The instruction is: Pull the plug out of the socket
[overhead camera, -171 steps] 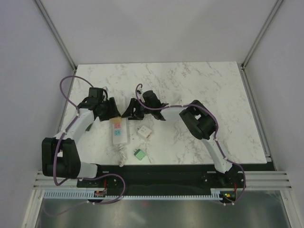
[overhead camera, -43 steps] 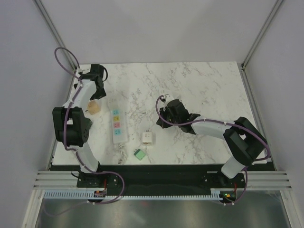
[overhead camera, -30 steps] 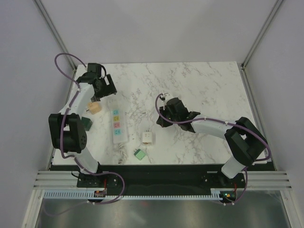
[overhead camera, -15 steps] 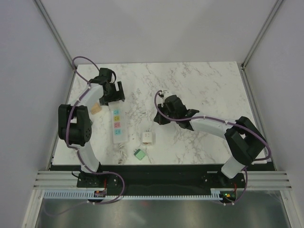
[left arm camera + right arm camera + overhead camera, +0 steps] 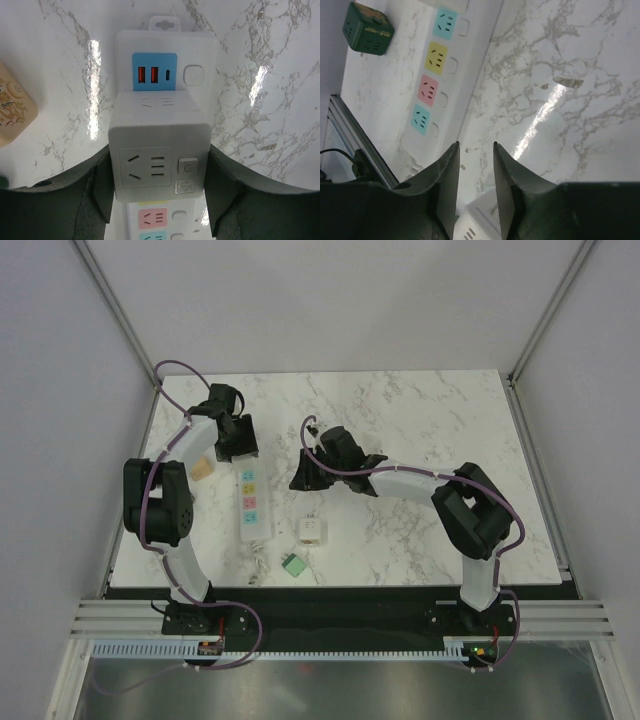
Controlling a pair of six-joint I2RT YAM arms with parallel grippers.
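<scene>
1. On the table (image 5: 430,430), toward its left side, the socket (image 5: 251,508) is lying lengthwise, with the plug (image 5: 159,145), 1 white cube, sitting near its far end.
2. Left gripper (image 5: 238,443) is straddling that plug, fingers (image 5: 102,190) looking flush against 2 opposite sides.
3. Right gripper (image 5: 475,146) is hovering near the socket, slightly parted and empty.
4. Pulling well likely means lifting straight up while keeping the socket pinned down.
</scene>
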